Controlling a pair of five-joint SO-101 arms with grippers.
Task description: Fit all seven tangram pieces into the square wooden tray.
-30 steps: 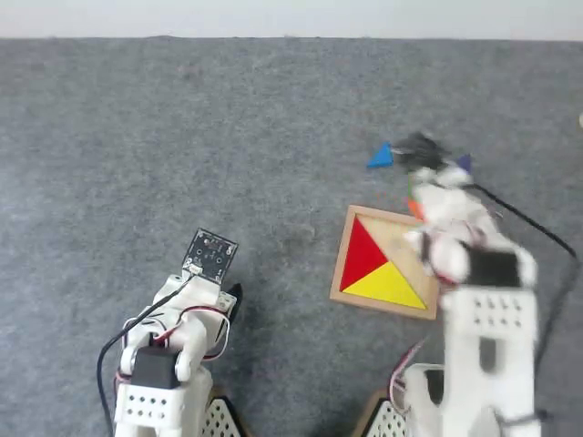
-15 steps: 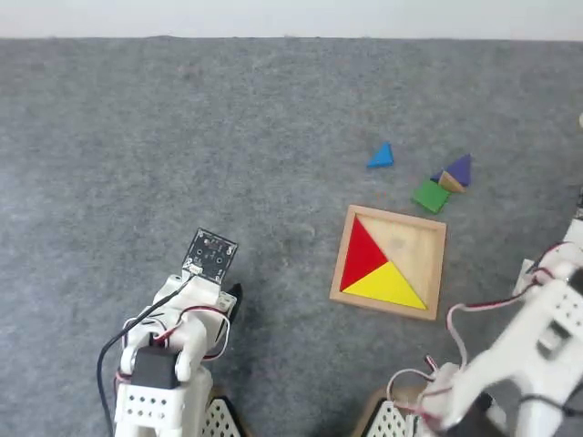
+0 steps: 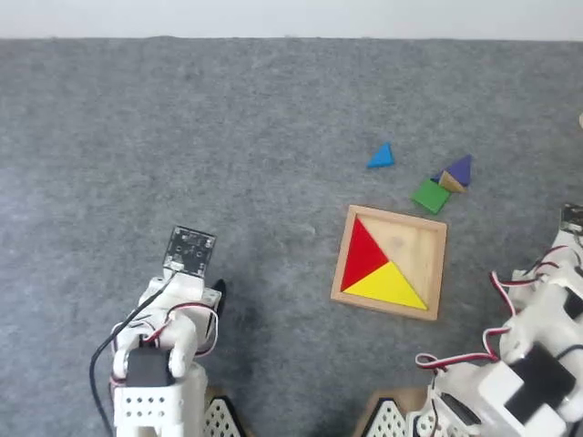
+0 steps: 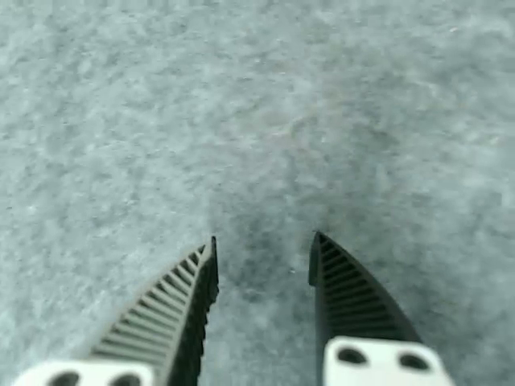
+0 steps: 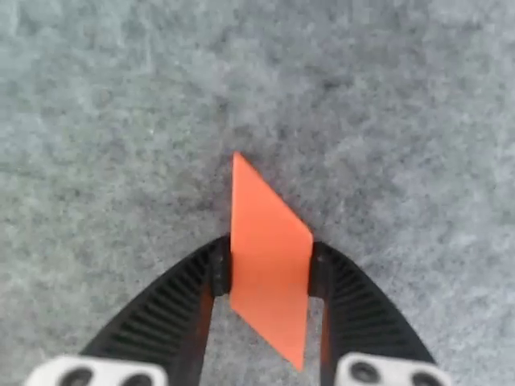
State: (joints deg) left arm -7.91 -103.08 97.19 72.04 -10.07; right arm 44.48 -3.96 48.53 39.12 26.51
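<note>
The square wooden tray [image 3: 435, 232] lies right of centre on the carpet and holds a red triangle [image 3: 363, 251] and a yellow triangle [image 3: 387, 286]. Beyond it on the carpet lie a blue triangle [image 3: 381, 157], a green square [image 3: 429, 195], a tan triangle [image 3: 449, 181] and a purple triangle [image 3: 460, 167]. My right gripper [image 5: 265, 269] is opening around an orange parallelogram [image 5: 268, 257], down at the bare carpet; its arm [image 3: 547, 300] is at the right edge. My left gripper [image 4: 261, 257] is open over bare carpet, with its arm [image 3: 173, 314] at the lower left.
Grey carpet [image 3: 228, 137] covers the table to the pale far edge. The arm bases [image 3: 383, 419] stand at the near edge, with loose cables by the right one.
The right arm drew back from the loose pieces beyond the tray to the right edge. The orange piece beside the tray is gone from there. The left arm shifted slightly left.
</note>
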